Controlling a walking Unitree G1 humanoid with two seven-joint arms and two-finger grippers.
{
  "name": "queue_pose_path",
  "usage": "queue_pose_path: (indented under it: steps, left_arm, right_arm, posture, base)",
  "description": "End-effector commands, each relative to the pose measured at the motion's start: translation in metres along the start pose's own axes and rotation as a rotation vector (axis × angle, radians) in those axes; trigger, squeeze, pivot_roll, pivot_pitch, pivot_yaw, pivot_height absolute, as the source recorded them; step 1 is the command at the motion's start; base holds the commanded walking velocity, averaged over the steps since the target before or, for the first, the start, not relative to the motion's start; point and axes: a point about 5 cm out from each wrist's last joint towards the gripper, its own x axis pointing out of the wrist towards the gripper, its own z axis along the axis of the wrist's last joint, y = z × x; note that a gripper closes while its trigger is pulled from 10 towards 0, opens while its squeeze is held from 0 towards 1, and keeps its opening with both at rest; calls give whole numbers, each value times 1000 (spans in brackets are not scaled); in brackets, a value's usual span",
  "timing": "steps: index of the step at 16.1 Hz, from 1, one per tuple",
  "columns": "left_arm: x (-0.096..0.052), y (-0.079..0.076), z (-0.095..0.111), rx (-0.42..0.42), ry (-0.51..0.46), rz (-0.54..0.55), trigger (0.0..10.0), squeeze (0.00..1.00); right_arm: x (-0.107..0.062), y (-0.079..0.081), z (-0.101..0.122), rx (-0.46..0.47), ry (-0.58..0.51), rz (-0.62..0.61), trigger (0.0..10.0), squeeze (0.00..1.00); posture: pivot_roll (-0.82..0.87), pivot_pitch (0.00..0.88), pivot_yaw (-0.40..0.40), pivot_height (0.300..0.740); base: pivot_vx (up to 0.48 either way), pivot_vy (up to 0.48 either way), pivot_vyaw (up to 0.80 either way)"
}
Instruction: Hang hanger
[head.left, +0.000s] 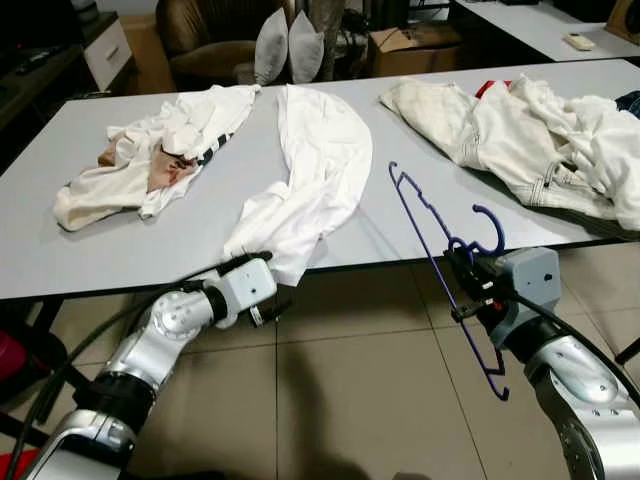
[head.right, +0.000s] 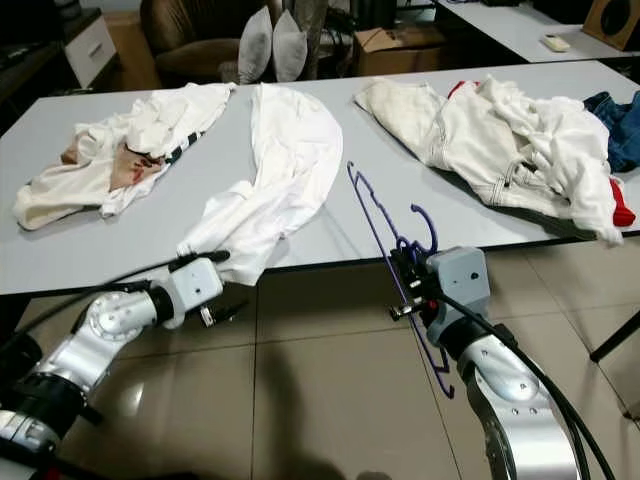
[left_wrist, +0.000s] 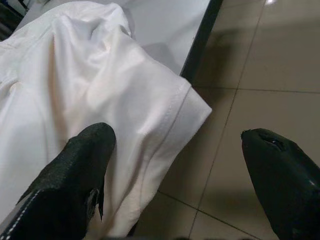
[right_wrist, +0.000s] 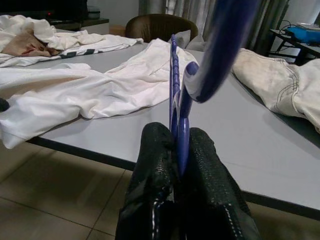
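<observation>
Two end effectors — right (head.left: 468, 285) clamping the purple hanger (head.left: 440, 255), left (left_wrist: 180, 165) spread by the white shirt (head.left: 310, 170) — at the table (head.left: 120, 255) edge.

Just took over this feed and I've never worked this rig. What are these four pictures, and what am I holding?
You are driving a humanoid robot with two silver arms. The two wide pictures come from its head camera, looking down at a grey table. The other two come from cameras on its wrists.

The right gripper is shut on a purple hanger, held upright near the table edge. The left gripper is open, at the sleeve of a white shirt that droops over the table's front edge.

Also on the table: a crumpled pale garment to the left and a heap of cream clothes to the right.
</observation>
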Motion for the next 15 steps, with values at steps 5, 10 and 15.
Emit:
queue_pose_path:
  steps: [5, 10, 15]
  left_arm:
    - [5, 7, 1, 70, -15, 75, 0, 0]
    - [4, 6, -5, 80, -2, 67, 0, 0]
    - [5, 9, -8, 83, 20, 79, 0, 0]
  right_arm:
    - [0, 0, 2, -4, -17, -3, 10000, 0]
    - [1, 0, 0, -7, -15, -6, 10000, 0]
    - [0, 0, -1, -9, -13, -5, 10000, 0]
  posture:
    - [-290, 0, 93, 740]
    - [-290, 0, 94, 740]
    - [-292, 0, 96, 740]
  base:
    - [0, 0, 0]
    - [0, 0, 0]
    - [0, 0, 0]
